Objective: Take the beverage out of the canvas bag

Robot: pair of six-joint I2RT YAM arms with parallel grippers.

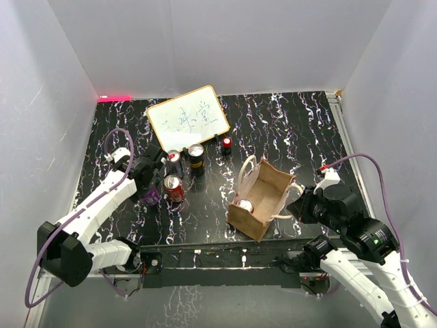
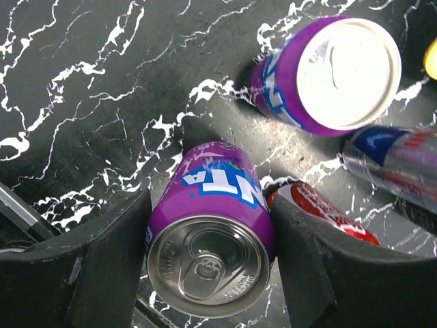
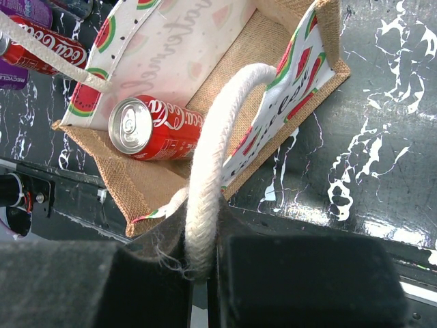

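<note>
While R claw (image 3: 201,263) clamps cord handle (image 3: 218,137) of canvas bag (image 3: 177,48), L claw (image 2: 208,273) grips purple can (image 2: 217,191) on tabletop (image 2: 82,102).
Looks like set-down step; next: let go, fetch red can (image 3: 153,126) from bag.

Counter (image 1: 287,123): black with white marble veining, slightly glossy. Plain pale walls enclose three sides: back wall (image 1: 225,41), left wall (image 1: 41,102), right wall (image 1: 396,82). Red strip (image 1: 115,98) at counter's far left corner. Metal rail (image 1: 343,130) along right edge. Light even, soft.
</note>
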